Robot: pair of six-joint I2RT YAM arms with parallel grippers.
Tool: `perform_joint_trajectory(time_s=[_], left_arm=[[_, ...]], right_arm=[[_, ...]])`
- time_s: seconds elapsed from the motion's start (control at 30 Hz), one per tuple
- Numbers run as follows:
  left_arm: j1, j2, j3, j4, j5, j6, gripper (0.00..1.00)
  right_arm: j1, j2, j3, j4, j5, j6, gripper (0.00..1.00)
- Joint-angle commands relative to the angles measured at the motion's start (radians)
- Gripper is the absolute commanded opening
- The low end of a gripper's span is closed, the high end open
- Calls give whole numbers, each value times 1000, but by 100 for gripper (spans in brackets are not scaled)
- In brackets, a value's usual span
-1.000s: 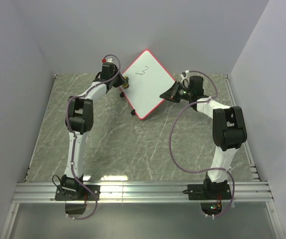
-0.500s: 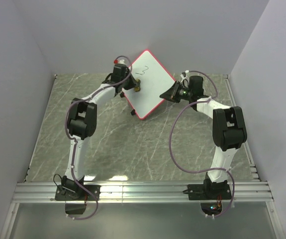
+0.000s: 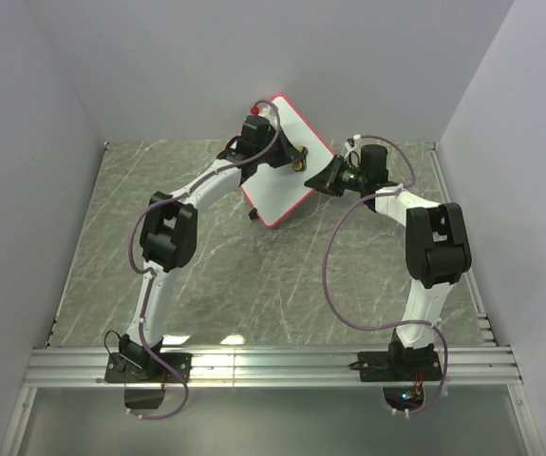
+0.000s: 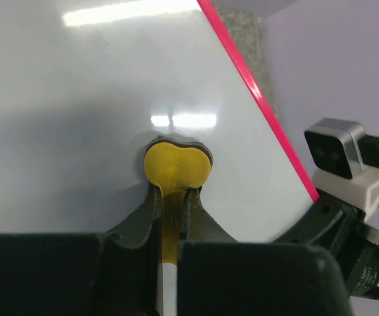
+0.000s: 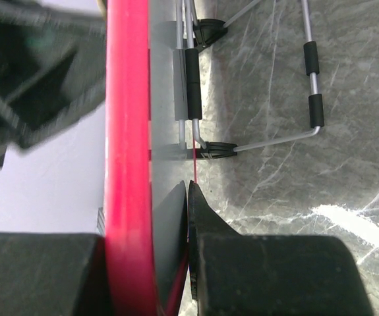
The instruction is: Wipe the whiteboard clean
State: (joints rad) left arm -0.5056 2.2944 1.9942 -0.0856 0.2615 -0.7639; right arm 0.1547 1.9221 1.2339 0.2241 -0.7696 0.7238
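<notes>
The whiteboard is seen propped at a tilt on its wire stand, far out at 12 o'clock on the bench. The left jaws are clamped on the stem of a yellow pad, which is pressed against the white face toward 3 o'clock of its middle. At the board's 3 o'clock corner, the red frame is pinched between the right jaws.

Grey marble table enclosed by 3 pale walls.
</notes>
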Motion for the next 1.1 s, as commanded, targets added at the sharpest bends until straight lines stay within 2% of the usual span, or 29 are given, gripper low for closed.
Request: perform_joint_trajectory(time_s=[0.0,0.2,0.37,0.57,0.87,1.07], left_arm=[[74,101,44,-37,5,0,0],[203,246,253,-72,12,-51,0],[234,284,256,-68,11,-32,0],[234,280,213,-30,41,-28,0],[188,268,342,4,269,28,0],[134,180,235,-13,326,51,0]], right_arm=[[65,-11,-4,-137,-91,23,0],[95,-21,19,-250,-89,-69,0],[111,-32,3,-264,-89,-87,0],[140,-21,10,-293,-88,-110,0],[230,-37,26,-358,-71,-162,0],[273,-34,47,-387,-73,-187,0]])
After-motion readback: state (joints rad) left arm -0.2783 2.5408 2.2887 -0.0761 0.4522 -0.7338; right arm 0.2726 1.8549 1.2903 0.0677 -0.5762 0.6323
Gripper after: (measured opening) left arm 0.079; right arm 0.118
